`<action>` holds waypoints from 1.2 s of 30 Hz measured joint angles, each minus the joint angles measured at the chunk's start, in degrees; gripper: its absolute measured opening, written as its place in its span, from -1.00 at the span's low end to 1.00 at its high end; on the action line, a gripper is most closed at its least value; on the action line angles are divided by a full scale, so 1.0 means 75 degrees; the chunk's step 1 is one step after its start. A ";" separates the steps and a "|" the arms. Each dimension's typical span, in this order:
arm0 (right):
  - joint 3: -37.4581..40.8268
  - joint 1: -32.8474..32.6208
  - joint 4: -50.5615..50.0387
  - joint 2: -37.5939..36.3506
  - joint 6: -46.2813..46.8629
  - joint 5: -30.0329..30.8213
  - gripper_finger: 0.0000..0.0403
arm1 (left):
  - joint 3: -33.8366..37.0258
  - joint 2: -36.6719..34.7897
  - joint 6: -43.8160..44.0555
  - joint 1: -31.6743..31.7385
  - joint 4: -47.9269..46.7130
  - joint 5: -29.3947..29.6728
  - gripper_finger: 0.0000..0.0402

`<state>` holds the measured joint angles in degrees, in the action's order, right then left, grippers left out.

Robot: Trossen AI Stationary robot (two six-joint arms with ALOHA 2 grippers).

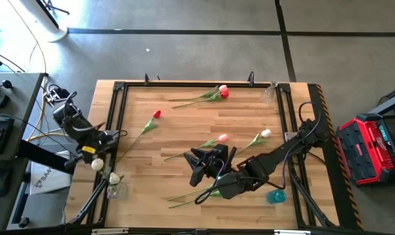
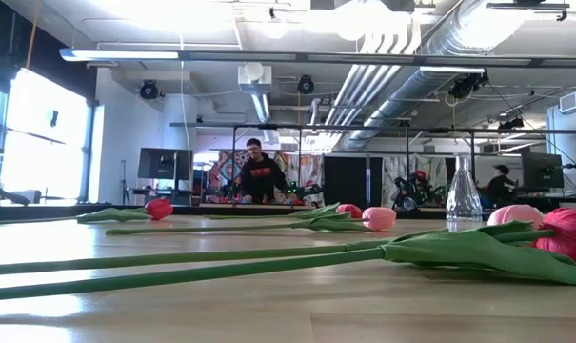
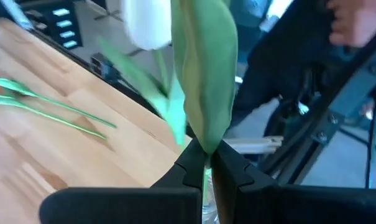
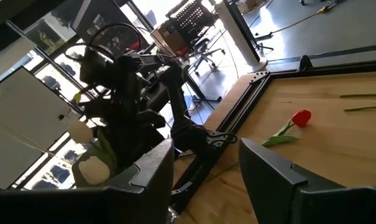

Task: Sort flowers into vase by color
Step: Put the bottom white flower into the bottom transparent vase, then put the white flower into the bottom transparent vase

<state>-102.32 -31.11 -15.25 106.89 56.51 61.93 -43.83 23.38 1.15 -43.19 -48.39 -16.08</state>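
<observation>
My left gripper [image 1: 99,155] is at the table's left near corner, shut on a cream-white tulip [image 1: 97,164] above a clear vase [image 1: 115,190] that holds another white tulip [image 1: 113,177]. In the left wrist view the head [image 3: 147,25] and a leaf [image 3: 203,74] rise past the fingers. My right gripper [image 1: 200,164] is open and empty over the table's near middle, pointing left. Lying flat on the wood are a red tulip [image 1: 156,115], a pink and red pair [image 1: 222,91], a pink tulip [image 1: 222,138], a white tulip [image 1: 266,133] and further stems [image 1: 197,194]. My left gripper pinches the white tulip's green stem, at the base of its leaf [image 3: 206,148], between its two fingertips [image 3: 191,158]. The fingers lie across the stem. The flower is lifted clear of the table, its head and leaf beyond the fingers, its lower stem hidden behind them.
A clear glass vase [image 1: 269,93] stands at the far right corner and shows in the low view [image 2: 464,195]. A blue vase [image 1: 275,196] stands at the near right. A black frame [image 1: 119,88] edges the table. A person [image 2: 259,176] stands in the room behind.
</observation>
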 joint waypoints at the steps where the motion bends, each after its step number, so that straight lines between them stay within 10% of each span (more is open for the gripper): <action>1: 0.0000 0.0000 -0.0005 0.0000 0.0000 0.0000 -0.16 | 0.0000 0.0106 -0.0086 -0.0072 -0.0002 -0.0023 -1.00; 17: 0.0000 0.0000 0.0001 0.0000 0.0207 -0.0329 -0.16 | 0.0000 0.1022 -0.0131 -0.0847 -0.0037 0.0119 -0.96; 36: 0.0000 -0.0002 0.0001 0.0000 0.0207 -0.0335 -0.13 | 0.0000 0.1018 0.0806 -0.0977 -0.0040 0.0169 -0.26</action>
<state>-102.32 -31.13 -15.25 106.89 58.06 59.42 -43.83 31.02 7.20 -50.52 -48.69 -14.81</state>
